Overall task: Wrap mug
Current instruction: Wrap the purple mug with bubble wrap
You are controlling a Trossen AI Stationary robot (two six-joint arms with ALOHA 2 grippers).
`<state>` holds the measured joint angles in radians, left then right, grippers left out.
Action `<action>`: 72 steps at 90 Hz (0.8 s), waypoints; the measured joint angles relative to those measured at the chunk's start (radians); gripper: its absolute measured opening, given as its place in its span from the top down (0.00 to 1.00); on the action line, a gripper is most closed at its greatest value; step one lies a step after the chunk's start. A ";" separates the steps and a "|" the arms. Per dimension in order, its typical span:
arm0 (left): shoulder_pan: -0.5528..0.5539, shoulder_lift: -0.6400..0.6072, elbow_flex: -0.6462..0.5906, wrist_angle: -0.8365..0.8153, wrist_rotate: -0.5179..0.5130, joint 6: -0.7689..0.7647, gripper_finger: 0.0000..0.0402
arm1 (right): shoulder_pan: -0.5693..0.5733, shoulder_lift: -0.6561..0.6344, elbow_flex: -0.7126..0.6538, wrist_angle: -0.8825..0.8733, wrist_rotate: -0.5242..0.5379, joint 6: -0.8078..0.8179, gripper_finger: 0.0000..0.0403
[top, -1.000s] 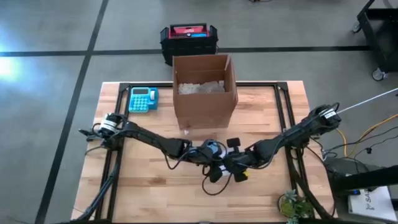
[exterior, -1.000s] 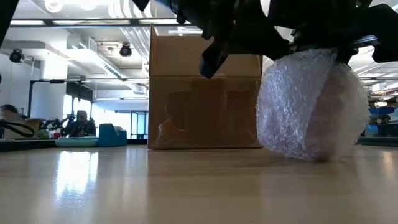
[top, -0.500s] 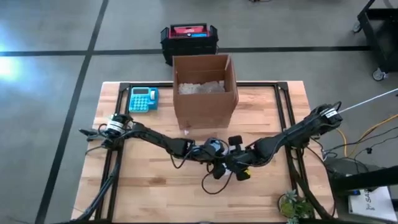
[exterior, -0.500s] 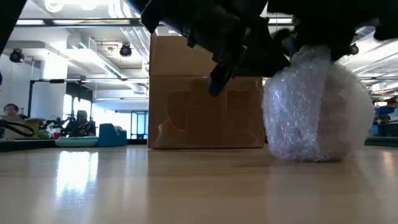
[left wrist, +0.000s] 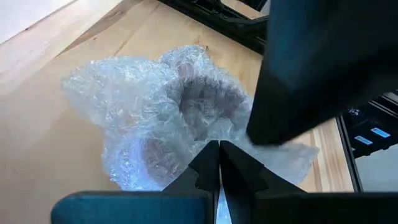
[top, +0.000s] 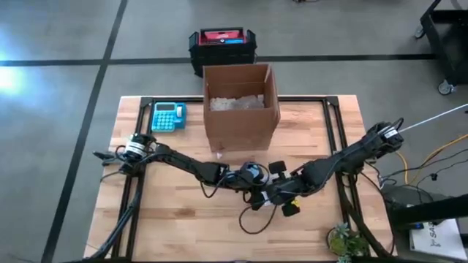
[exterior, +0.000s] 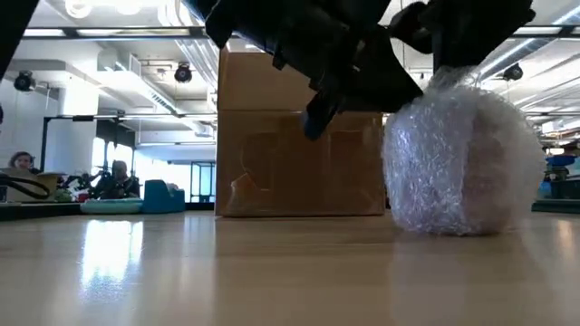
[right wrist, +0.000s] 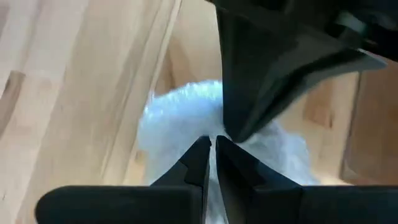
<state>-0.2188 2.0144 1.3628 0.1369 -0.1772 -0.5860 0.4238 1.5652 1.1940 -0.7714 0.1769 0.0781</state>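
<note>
The mug is hidden inside a rounded bundle of bubble wrap point(exterior: 462, 163) whose underside rests on the wooden table, in front of the cardboard box point(exterior: 299, 136). Both arms meet over it at the table's middle. My left gripper point(left wrist: 217, 148) is shut and hangs at the bundle's left side point(exterior: 314, 122), pointing down at the crumpled wrap point(left wrist: 168, 124). My right gripper point(right wrist: 211, 144) is shut at the top of the bundle point(right wrist: 180, 118). In the high view the grippers point(top: 263, 188) cover the bundle. My left gripper points slanting down at the wrap from the table's left; whether its shut fingertips touch the wrap I cannot tell. My right gripper is shut on a gathered tuft of wrap at the bundle's top point(exterior: 453, 77), coming from above. The bundle stands on the table below it.
The open cardboard box point(top: 240, 106) with packing material inside stands just beyond the grippers. A blue calculator point(top: 168, 117) lies at the far left. A small plant point(top: 347, 241) sits at the near right corner. Bare wood lies to the near left.
The bundle, tipped and pressed under the arms a second ago, has settled upright on the table. My right gripper has risen a little and shifted toward the near right, leaving a tuft of wrap standing up. My left gripper dipped slightly toward the bundle.
</note>
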 joint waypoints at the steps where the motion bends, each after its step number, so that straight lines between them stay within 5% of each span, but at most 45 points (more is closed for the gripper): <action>1: 0.000 0.000 0.000 0.000 0.000 0.000 1.00 | -0.002 0.002 -0.006 0.013 0.000 -0.003 0.97; 30: -0.003 -0.007 -0.002 -0.003 0.004 -0.001 1.00 | -0.053 0.061 -0.159 0.164 -0.012 0.008 0.97; 72: -0.021 0.003 -0.004 0.002 -0.029 0.049 1.00 | -0.056 0.061 -0.182 0.270 -0.053 0.013 0.97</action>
<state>-0.2398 2.0174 1.3584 0.1386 -0.2066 -0.5367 0.3683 1.6260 1.0122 -0.5011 0.1242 0.0906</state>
